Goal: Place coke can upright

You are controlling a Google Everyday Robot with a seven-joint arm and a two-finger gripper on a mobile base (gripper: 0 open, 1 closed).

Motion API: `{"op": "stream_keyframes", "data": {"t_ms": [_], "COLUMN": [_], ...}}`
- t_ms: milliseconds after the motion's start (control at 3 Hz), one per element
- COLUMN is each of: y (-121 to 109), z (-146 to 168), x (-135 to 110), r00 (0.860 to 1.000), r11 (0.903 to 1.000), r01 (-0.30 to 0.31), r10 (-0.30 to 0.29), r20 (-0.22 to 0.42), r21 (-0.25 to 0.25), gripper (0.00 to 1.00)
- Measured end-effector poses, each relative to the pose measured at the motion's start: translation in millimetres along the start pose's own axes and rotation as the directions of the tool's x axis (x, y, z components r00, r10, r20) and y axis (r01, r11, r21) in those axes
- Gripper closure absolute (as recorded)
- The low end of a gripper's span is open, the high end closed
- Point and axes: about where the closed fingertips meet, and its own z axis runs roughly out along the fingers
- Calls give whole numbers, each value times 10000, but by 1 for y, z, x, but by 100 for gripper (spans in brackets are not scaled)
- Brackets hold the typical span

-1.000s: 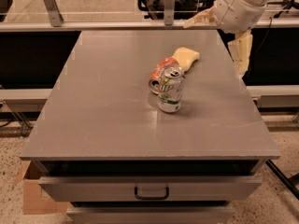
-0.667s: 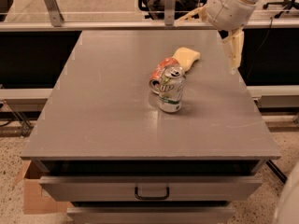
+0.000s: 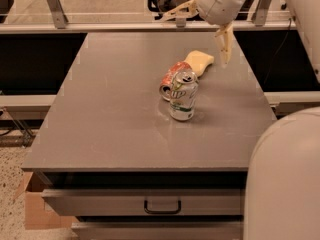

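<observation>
Red coke can (image 3: 172,77) lies toppled near raised tool (image 3: 194,39).

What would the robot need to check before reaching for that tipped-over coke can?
1. Coke can located: ok, lying on its side.
2. Gripper open and empty: ok, hovering over the table's far side.
3. Free approach: not ok, upright 7UP can close in front, sponge close behind.
4. Contact between the two cans: cannot tell.
5. Bare table to stand it on: ok.

Gripper (image 3: 194,38) higher than sponge (image 3: 200,62) and coke can (image 3: 171,76)
</observation>
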Motion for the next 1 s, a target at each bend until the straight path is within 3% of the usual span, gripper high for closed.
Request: {"op": "stream_keyframes", "data": {"t_ms": [667, 1000], "y": [-20, -13], "z": [44, 66], "x": [-20, -31], "r00": [9924, 9872], "r11": [9969, 9952], "r01": [713, 615], "r10": [-675, -494], "r20": [1032, 1516], "r21": [-335, -762], "gripper": [0, 0]}}
